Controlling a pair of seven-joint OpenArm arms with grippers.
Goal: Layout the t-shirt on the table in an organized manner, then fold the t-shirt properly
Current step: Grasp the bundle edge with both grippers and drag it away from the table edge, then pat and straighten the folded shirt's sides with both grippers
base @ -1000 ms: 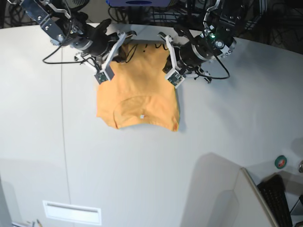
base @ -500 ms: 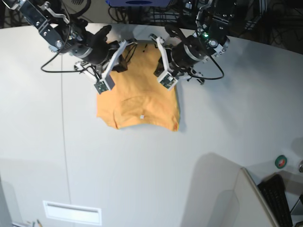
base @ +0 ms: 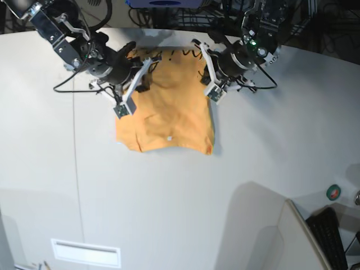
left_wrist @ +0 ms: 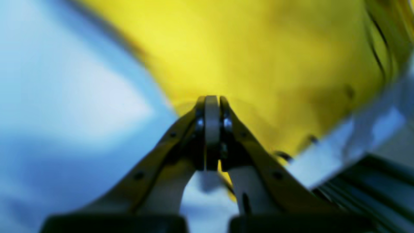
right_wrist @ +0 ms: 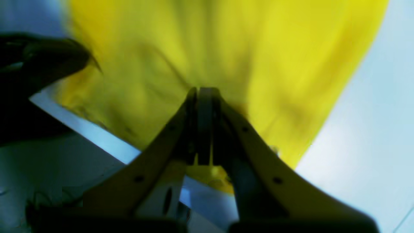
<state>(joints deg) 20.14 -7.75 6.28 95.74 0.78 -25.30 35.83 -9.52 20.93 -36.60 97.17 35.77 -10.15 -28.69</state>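
Now the left arm has shifted outward from a second ago: the left gripper (left_wrist: 212,129) and right gripper (right_wrist: 203,124) each hover shut and empty above the t-shirt (base: 169,107), which is about as wide and flat as before. Shirt lies on the table (base: 169,202) near its far side, black script showing at the top edge. Looks like layout is done, folding already started.

T-shirt (base: 169,109): soft matt cloth, creased; table (base: 169,202): smooth matt white.
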